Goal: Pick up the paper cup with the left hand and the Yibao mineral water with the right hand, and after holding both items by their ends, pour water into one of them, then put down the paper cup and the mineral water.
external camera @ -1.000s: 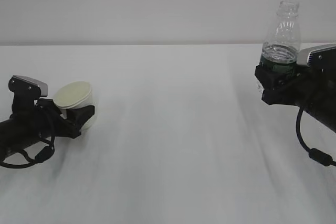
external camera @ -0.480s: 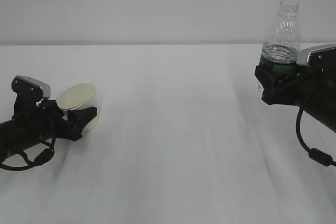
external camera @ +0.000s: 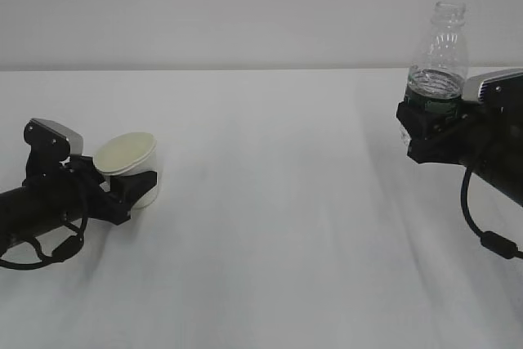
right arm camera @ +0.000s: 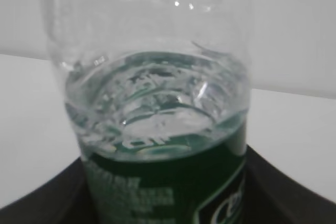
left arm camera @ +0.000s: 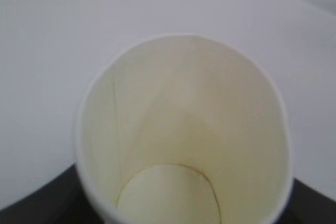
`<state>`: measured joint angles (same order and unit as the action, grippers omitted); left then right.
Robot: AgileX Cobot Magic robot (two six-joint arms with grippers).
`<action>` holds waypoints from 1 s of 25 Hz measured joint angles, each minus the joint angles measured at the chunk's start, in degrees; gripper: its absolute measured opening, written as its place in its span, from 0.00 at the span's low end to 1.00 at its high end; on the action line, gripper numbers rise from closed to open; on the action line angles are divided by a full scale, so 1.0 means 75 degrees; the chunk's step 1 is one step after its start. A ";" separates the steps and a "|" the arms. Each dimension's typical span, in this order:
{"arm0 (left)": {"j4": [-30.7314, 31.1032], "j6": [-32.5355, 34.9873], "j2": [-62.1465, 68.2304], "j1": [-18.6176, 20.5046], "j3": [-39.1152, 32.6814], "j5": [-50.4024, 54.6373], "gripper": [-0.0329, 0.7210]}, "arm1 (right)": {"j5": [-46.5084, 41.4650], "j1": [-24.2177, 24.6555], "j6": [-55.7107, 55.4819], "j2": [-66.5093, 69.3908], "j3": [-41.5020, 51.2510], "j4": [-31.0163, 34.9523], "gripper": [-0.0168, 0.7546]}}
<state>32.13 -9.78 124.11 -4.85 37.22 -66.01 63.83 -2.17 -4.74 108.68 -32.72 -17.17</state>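
Note:
The white paper cup point(external camera: 131, 166) sits low at the left of the table, tilted a little with its cream mouth up. My left gripper point(external camera: 129, 188) is shut on its lower part. In the left wrist view the cup point(left arm camera: 184, 135) fills the frame and no water shows inside. My right gripper point(external camera: 426, 128) is shut on the Yibao mineral water point(external camera: 439, 59), held upright above the table at the right, capless, water up to its green label. In the right wrist view the bottle point(right arm camera: 157, 129) stands between the black jaws.
The white table point(external camera: 278, 226) stretches between the two arms, with a pale wall behind. A black cable point(external camera: 482, 226) hangs under the right arm, and another loops under the left arm point(external camera: 41, 243).
My left gripper has moved right and down with the cup, which has come more upright and now sits near the table. The right arm and bottle have not moved.

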 joint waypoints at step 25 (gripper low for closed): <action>0.0881 -0.0691 -0.0749 0.0000 0.0000 0.0030 0.68 | 0.0000 0.0000 0.0000 0.0000 0.0000 -0.0018 0.62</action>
<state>38.74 -14.96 118.49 -4.85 37.22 -65.78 63.83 -2.17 -4.74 108.68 -32.72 -17.31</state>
